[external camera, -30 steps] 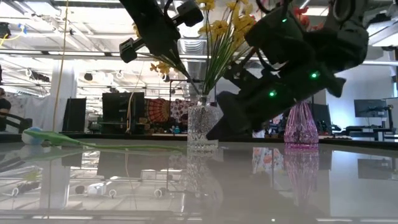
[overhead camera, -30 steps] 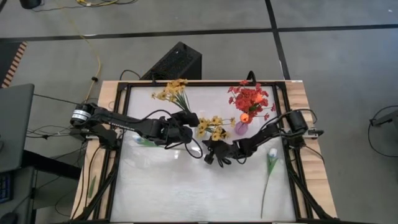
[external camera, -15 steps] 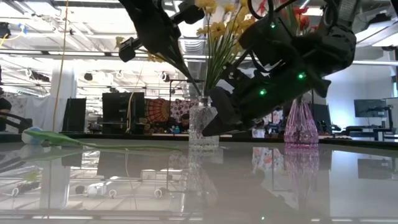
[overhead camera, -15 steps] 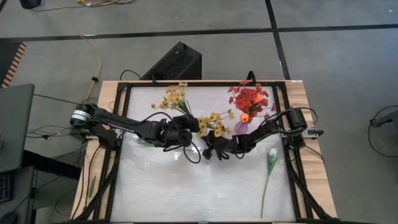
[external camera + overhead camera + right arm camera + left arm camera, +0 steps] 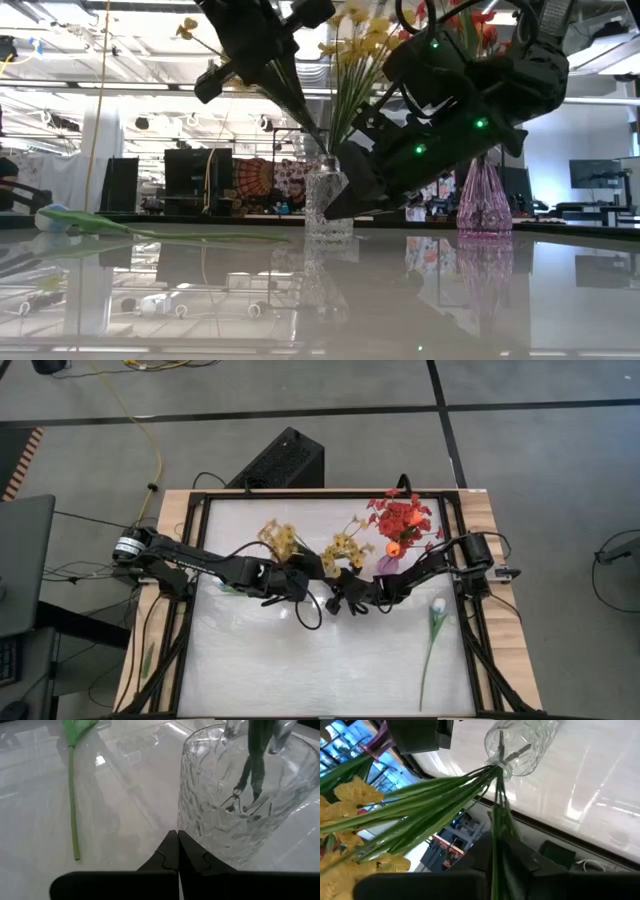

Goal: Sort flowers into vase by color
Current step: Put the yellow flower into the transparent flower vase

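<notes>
Since the earlier frame, the yellow spray (image 5: 280,538) has swung upright into the clear vase (image 5: 327,205). Left gripper (image 5: 297,582), at the vase's 9 o'clock, clamps its stems. Right gripper (image 5: 176,851), fingers together, braces the vase from 3 o'clock.

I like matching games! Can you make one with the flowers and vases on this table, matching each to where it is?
Things:
1. yellow flowers
2. red flowers
3. white tulip
4. right hand

Places:
A. lying flat on the table
B. in the purple vase
C. right next to the clear vase's side
D. stems in the clear glass vase

Pairs: 1-D, 2-B, 3-A, 4-C
</notes>
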`<state>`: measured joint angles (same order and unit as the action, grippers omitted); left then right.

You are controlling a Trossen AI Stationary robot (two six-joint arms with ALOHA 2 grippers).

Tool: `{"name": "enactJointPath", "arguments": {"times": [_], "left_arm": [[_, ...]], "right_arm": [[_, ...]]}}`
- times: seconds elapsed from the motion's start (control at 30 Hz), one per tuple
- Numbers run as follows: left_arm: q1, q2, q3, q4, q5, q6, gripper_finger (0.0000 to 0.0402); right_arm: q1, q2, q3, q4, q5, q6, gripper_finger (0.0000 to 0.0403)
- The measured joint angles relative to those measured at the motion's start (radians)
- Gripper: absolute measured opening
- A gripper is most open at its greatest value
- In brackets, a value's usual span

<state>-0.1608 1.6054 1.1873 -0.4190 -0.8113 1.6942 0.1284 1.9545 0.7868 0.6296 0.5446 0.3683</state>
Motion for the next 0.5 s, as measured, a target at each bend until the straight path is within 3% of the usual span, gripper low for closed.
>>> {"name": "enactJointPath", "arguments": {"times": [0.5], "left_arm": [[-0.008, 0.000, 0.027, -0.004, -0.074, -0.091, 0.0153]], "right_arm": [[0.009, 0.000, 0.000, -0.001, -0.017, -0.027, 0.0021]]}}
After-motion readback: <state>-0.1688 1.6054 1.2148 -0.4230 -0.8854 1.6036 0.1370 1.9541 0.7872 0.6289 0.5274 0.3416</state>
